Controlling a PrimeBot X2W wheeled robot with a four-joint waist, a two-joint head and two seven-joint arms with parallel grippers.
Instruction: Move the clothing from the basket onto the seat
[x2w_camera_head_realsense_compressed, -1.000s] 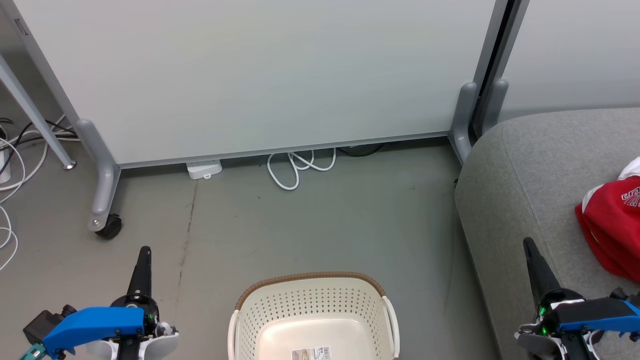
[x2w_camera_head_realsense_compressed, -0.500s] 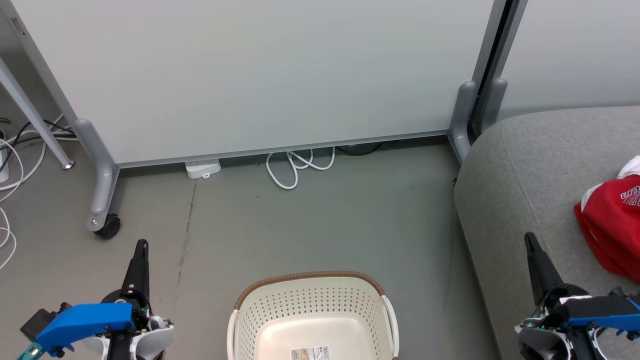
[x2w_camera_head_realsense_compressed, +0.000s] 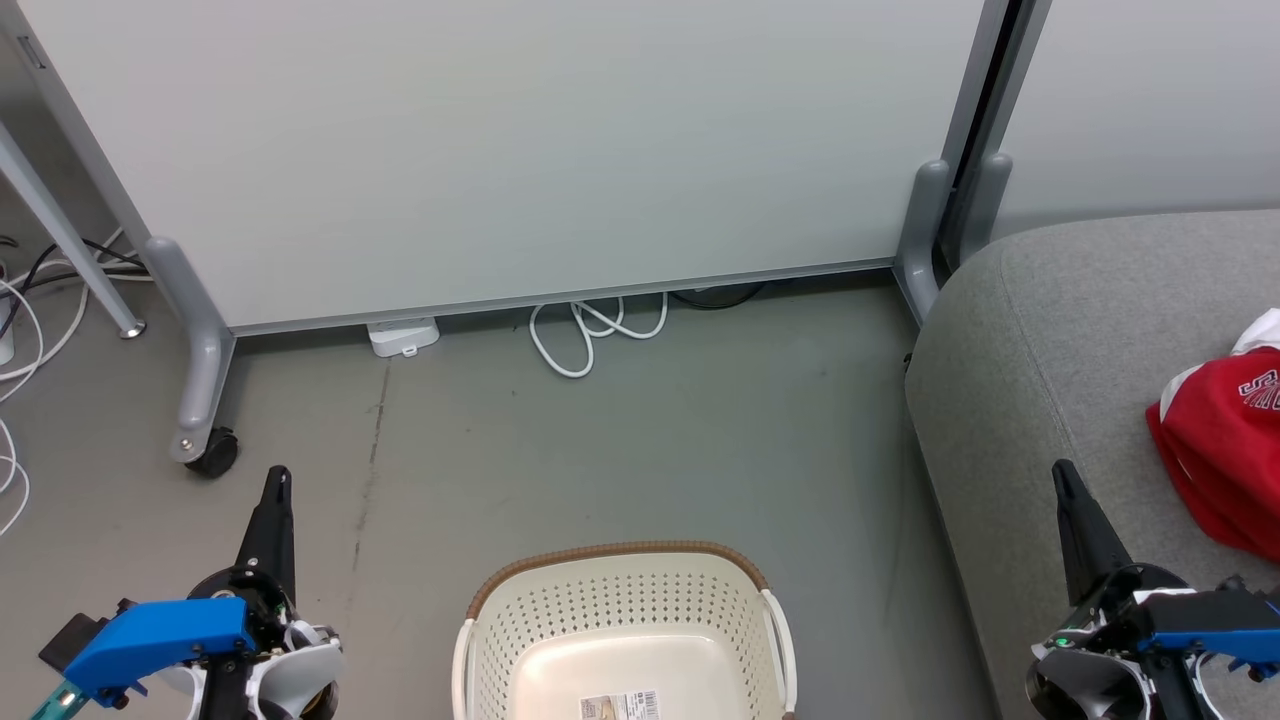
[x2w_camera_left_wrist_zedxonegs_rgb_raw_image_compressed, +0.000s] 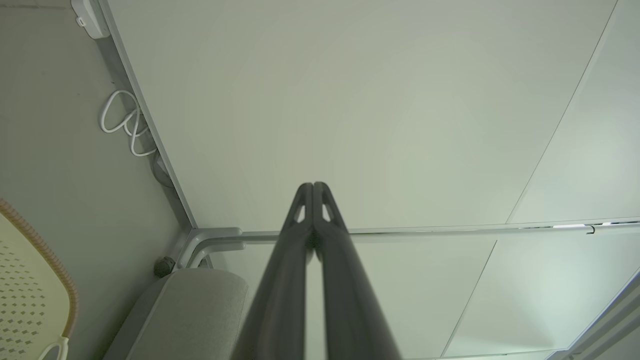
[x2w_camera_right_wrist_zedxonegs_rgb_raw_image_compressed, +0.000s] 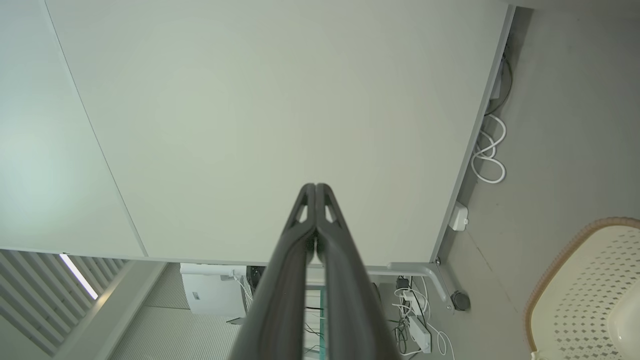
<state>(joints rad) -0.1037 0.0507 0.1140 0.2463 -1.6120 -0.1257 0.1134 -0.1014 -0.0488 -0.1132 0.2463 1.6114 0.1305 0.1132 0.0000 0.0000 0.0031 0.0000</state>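
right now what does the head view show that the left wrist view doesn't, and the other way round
Head view adds: the red clothing lying on the seat, the shut right gripper, and the basket bottom, bare except for a label. Left wrist view adds: the left gripper close up, fingertips pressed together. Both: left gripper, basket rim, seat corner, white cable loop, white panel.

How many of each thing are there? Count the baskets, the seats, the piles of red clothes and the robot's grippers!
basket: 1
seat: 1
red clothing pile, lying on the seat: 1
grippers: 2 (left gripper, right gripper)
Total: 5
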